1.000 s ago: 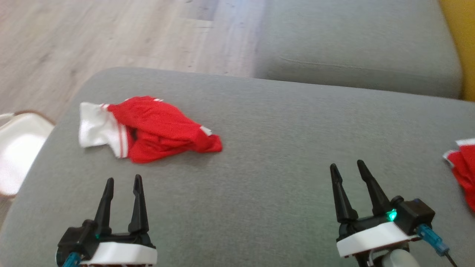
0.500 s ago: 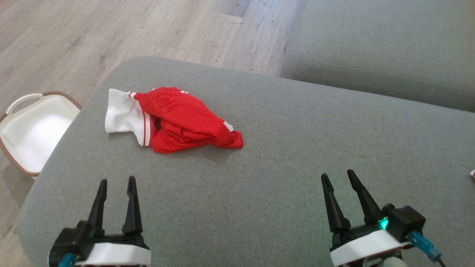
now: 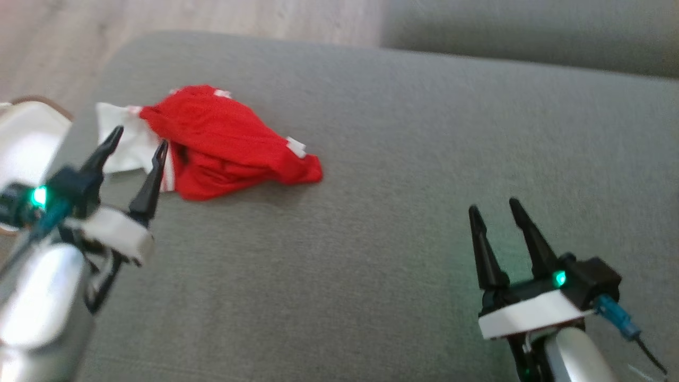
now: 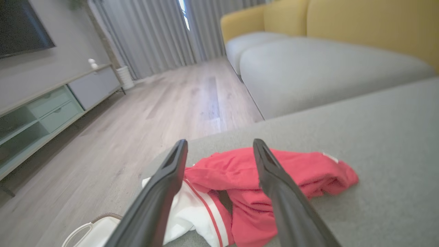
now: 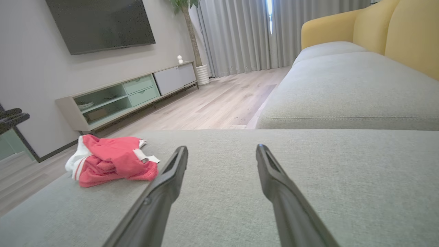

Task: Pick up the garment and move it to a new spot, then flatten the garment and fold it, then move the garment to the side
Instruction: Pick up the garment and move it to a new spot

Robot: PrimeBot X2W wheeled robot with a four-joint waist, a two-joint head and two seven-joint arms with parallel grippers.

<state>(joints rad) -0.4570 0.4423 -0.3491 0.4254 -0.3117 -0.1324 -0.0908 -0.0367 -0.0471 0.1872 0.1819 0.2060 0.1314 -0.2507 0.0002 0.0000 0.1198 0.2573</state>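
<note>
A crumpled red garment [image 3: 223,140] with a white striped part lies at the far left of the grey cushion [image 3: 371,185]. My left gripper [image 3: 139,142] is open, raised above the cushion, its tips in line with the garment's white edge. In the left wrist view the garment [image 4: 274,175] lies just beyond the spread fingers [image 4: 274,185]. My right gripper [image 3: 493,208] is open over bare cushion at the lower right, far from the garment. In the right wrist view the garment [image 5: 109,159] lies to the left.
A white basket [image 3: 24,135] stands on the wood floor off the cushion's left edge. A second grey cushion [image 3: 530,32] lies at the back right. In the right wrist view, a yellow sofa back [image 5: 394,31] and a TV cabinet [image 5: 130,92] stand farther off.
My left arm has risen and reached forward to the garment's white edge. The head camera has shifted, so the whole scene moved. The right gripper stays open with little relative motion.
</note>
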